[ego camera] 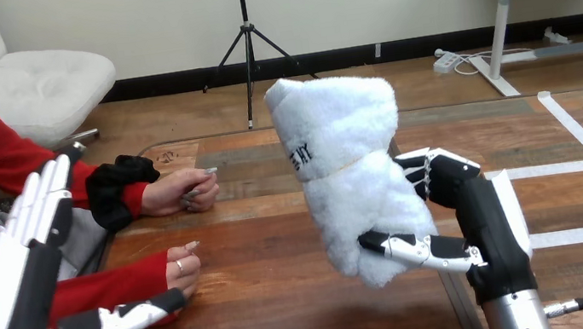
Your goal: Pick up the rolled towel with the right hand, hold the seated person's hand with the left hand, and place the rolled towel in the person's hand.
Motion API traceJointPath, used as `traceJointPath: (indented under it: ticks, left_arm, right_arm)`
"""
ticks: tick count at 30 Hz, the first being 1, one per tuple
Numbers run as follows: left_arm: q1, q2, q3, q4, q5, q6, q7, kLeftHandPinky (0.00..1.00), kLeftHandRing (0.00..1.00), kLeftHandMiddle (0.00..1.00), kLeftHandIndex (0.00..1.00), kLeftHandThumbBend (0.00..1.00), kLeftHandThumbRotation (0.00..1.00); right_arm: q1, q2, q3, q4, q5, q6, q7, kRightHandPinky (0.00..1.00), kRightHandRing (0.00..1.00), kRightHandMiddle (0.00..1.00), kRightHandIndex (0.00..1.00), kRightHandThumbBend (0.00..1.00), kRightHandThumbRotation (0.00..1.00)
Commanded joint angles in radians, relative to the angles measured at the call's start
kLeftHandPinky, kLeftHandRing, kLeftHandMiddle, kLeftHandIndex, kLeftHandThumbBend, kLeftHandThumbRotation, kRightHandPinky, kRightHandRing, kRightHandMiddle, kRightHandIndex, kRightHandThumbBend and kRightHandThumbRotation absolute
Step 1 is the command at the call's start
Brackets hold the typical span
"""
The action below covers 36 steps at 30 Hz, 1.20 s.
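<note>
My right hand point(485, 219) is raised above the table at the right of the head view, its thumb and fingers curled round a white rolled towel point(348, 165) that stands upright in it. My left hand point(6, 273) is up at the left edge, fingers straight and thumb spread, holding nothing. Its thumb lies just over the sleeve of the person's nearer hand point(180, 268), which rests on the table; I cannot tell if they touch. The person's farther hand point(180, 190) lies loosely curled on the table at the back left.
The wooden table point(291, 311) stretches in front of me, with a dark seam running down under my right arm. The person sits at the left side, both forearms on the tabletop.
</note>
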Motion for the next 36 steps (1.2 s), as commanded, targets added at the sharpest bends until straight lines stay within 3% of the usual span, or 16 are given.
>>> traceJointPath:
  ticks: [1, 10, 16, 23, 36]
  left_arm:
    - [-0.042, 0.075, 0.016, -0.033, 0.002, 0.005, 0.016, 0.96, 0.99, 0.99, 1.0, 1.0, 0.42]
    - [-0.054, 0.171, 0.019, 0.001, -0.036, 0.028, -0.024, 0.96, 0.99, 0.99, 1.0, 1.0, 0.41]
    - [-0.065, 0.238, 0.01, 0.044, -0.07, 0.027, -0.065, 0.95, 0.98, 0.99, 1.0, 1.0, 0.39]
    - [-0.089, 0.307, -0.01, 0.113, -0.119, 0.013, -0.125, 0.93, 0.96, 0.97, 1.0, 1.0, 0.36]
    - [-0.136, 0.412, -0.053, 0.215, -0.15, 0.011, -0.226, 0.93, 0.95, 0.96, 0.99, 1.0, 0.36]
  right_arm:
    - [-0.034, 0.0, -0.016, -0.057, 0.002, -0.052, -0.018, 0.34, 0.4, 0.5, 0.52, 0.79, 0.02]
    - [-0.025, 0.002, -0.017, -0.062, -0.009, -0.065, -0.024, 0.34, 0.41, 0.5, 0.52, 0.78, 0.02]
    - [-0.024, 0.006, -0.02, -0.06, 0.011, -0.077, -0.005, 0.35, 0.41, 0.5, 0.52, 0.79, 0.02]
    - [-0.025, 0.005, -0.022, -0.064, 0.018, -0.088, 0.003, 0.35, 0.41, 0.5, 0.52, 0.79, 0.02]
    - [-0.026, 0.002, -0.027, -0.071, 0.017, -0.113, 0.005, 0.37, 0.43, 0.5, 0.52, 0.79, 0.03]
